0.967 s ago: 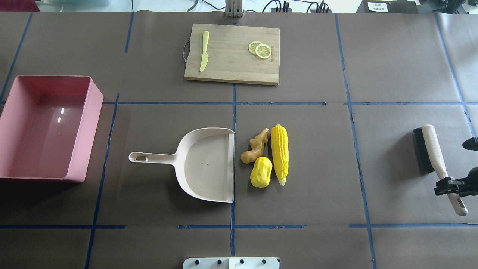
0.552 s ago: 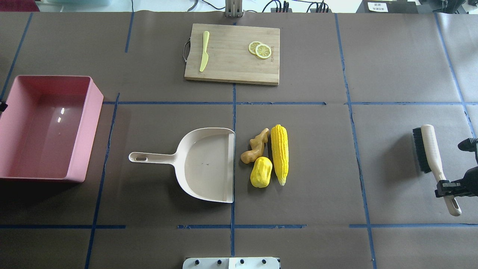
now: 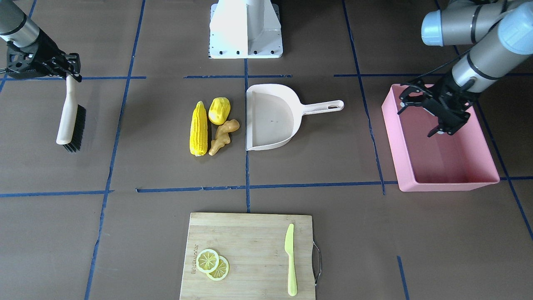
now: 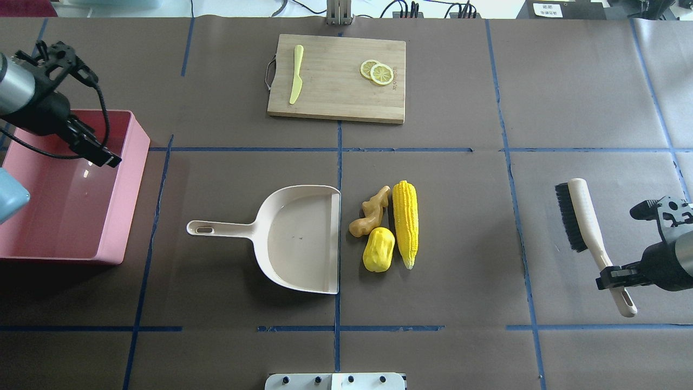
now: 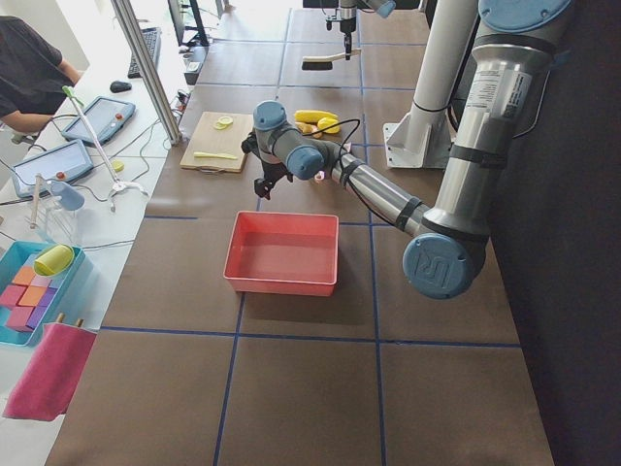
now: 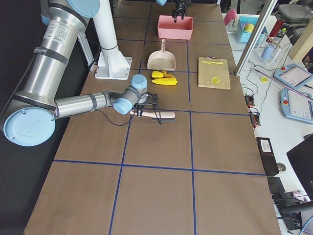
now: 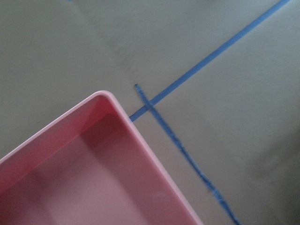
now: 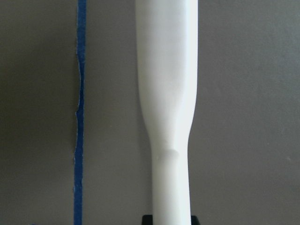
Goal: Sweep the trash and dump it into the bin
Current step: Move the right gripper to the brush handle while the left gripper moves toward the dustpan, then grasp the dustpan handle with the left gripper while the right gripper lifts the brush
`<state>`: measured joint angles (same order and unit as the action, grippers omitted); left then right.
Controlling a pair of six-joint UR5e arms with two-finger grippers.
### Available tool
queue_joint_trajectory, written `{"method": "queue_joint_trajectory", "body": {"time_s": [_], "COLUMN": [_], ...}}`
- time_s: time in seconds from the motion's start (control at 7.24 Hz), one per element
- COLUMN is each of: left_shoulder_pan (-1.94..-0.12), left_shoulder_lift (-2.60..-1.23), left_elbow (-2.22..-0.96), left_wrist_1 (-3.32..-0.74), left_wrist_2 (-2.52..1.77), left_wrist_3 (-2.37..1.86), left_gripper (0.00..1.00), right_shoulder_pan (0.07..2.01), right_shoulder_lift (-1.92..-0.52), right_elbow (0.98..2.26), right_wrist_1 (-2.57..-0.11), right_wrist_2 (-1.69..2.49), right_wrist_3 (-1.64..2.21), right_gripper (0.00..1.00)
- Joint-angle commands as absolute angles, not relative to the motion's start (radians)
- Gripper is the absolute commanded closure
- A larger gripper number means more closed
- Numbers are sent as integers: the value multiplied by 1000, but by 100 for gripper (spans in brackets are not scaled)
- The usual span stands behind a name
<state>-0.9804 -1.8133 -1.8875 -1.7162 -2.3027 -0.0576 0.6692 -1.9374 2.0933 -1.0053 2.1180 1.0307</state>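
The trash lies in a cluster mid-table: a corn cob point(image 4: 406, 223), a yellow pepper lump point(image 4: 378, 249) and a tan ginger root point(image 4: 370, 211), just right of the beige dustpan's point(image 4: 295, 238) open edge. The pink bin point(image 4: 127, 184) stands at the left; its corner shows in the left wrist view point(image 7: 117, 140). My left gripper point(image 3: 416, 118) hangs open and empty over the bin's far half. My right gripper point(image 4: 614, 277) is shut on the handle of a black-bristled brush point(image 4: 582, 216), far right of the trash. The handle fills the right wrist view point(image 8: 166, 93).
A wooden cutting board point(image 4: 335, 100) with lemon slices point(image 4: 377, 71) and a yellow-green knife point(image 4: 295, 81) lies at the far side, beyond the trash. The robot base point(image 3: 245, 29) is at the near edge. Blue tape lines cross the brown table.
My left arm has come into view and its gripper now hangs over the bin. My right gripper has moved left with the brush, toward the trash.
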Motion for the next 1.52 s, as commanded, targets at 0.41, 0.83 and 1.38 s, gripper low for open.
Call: {"method": "queue_joint_trajectory", "body": {"time_s": [0.41,0.83,1.38], "left_shoulder_pan": [-749,-644,-588], "left_shoulder_lift": [-1874,-1894,-1930], "left_elbow": [-1894,-1896,-1847], "left_wrist_1": [-1709,-1709,-1710], "left_wrist_2": [-2233,-2072,-2071], "left_wrist_3": [232,301,296], "left_gripper": [0,0,0], "right_shoulder_pan": [615,553,543], "right_shoulder_lift": [-1620,-1595,-1594], "right_elbow": [2172,2181,2186], "right_wrist_1": [-1385,-1385,-1387], "right_wrist_2": [2115,2054,2045], "right_wrist_3": [1032,1032,1034], "right_gripper": [96,95,95]}}
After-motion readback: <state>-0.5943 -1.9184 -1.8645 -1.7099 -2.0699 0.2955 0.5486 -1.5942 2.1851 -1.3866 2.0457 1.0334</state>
